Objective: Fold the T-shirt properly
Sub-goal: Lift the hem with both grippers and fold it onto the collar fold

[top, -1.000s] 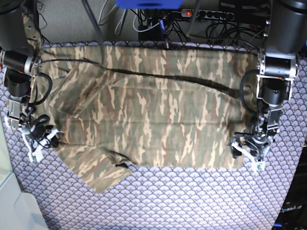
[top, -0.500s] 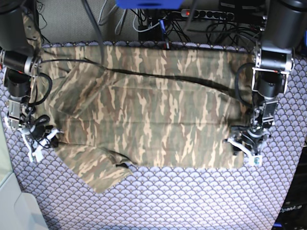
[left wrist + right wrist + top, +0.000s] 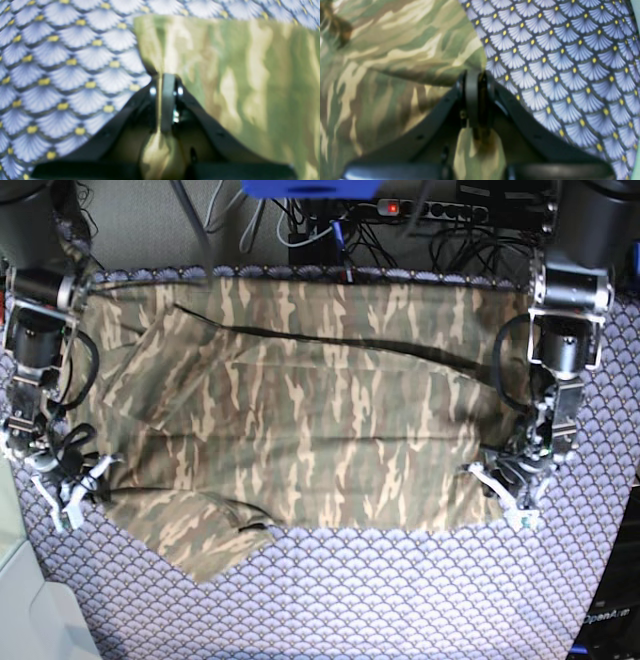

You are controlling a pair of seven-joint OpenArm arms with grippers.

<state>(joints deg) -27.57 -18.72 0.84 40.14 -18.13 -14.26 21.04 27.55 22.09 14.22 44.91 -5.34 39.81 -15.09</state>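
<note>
Two hands are seen pinched tight on the T-shirt point(image 3: 300, 410), which is spread flat on the purple tabletop point(image 3: 400, 600). The left hand point(image 3: 508, 483) is clamped on the shirt's near corner and has been pulled inward since a second ago. The right hand point(image 3: 68, 480) is clamped on the opposite near edge and has barely moved.

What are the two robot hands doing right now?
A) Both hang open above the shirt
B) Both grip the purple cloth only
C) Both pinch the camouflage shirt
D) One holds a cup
C: each wrist view shows shirt fabric bunched between closed fingers, in the left hand and the right hand.
</note>
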